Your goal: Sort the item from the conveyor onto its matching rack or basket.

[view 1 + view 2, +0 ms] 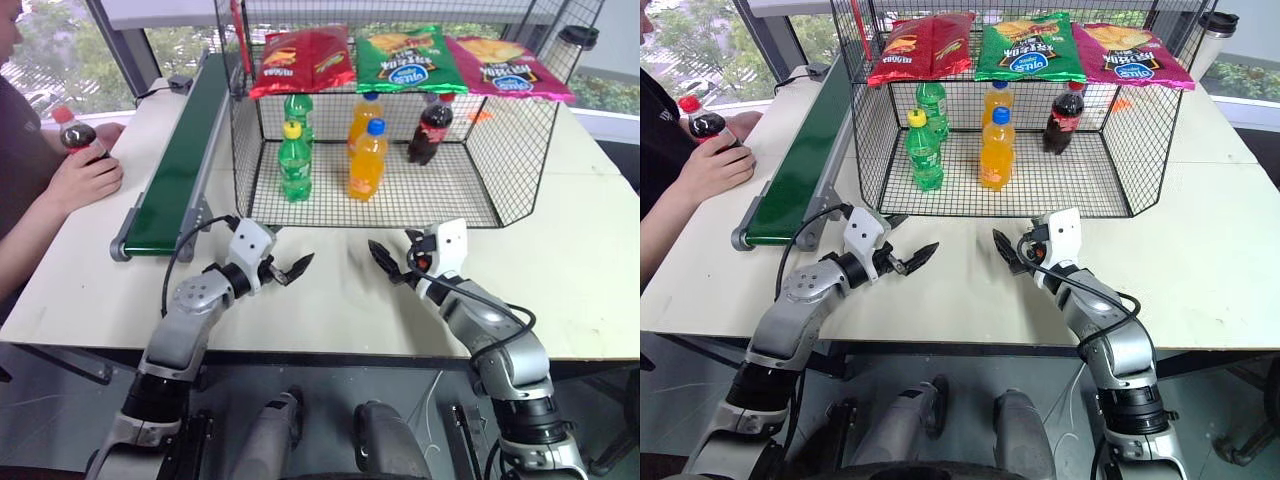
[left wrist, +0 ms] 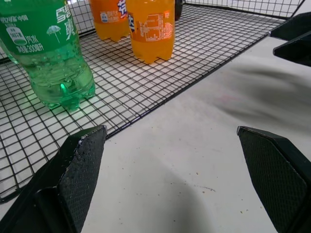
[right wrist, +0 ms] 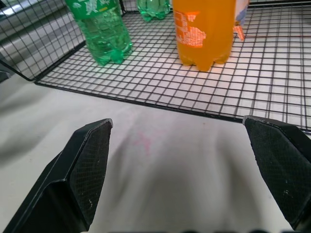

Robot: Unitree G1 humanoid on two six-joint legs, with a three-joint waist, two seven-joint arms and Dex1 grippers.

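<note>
A small cola bottle (image 1: 78, 134) with a red cap and red label is held in a person's hand (image 1: 85, 178), on the table left of the conveyor (image 1: 180, 160), a long dark-green belt. The black wire basket (image 1: 480, 205) stands at the middle back and holds green, orange and cola bottles. My left gripper (image 1: 297, 270) hovers open above the table in front of the basket's left corner, nothing between its fingers. My right gripper (image 1: 383, 262) is open too, facing the left one a short way apart. The wrist views look past wide-spread fingers (image 2: 82, 160) (image 3: 87, 165) at the basket floor.
In the basket stand two green soda bottles (image 1: 294, 160), two orange ones (image 1: 368, 160) and one cola bottle (image 1: 430, 128). Three chip bags, red (image 1: 303, 60), green (image 1: 405, 58) and pink (image 1: 505, 65), lie on its top. A silver tumbler (image 1: 570, 45) with a black lid stands at the back right.
</note>
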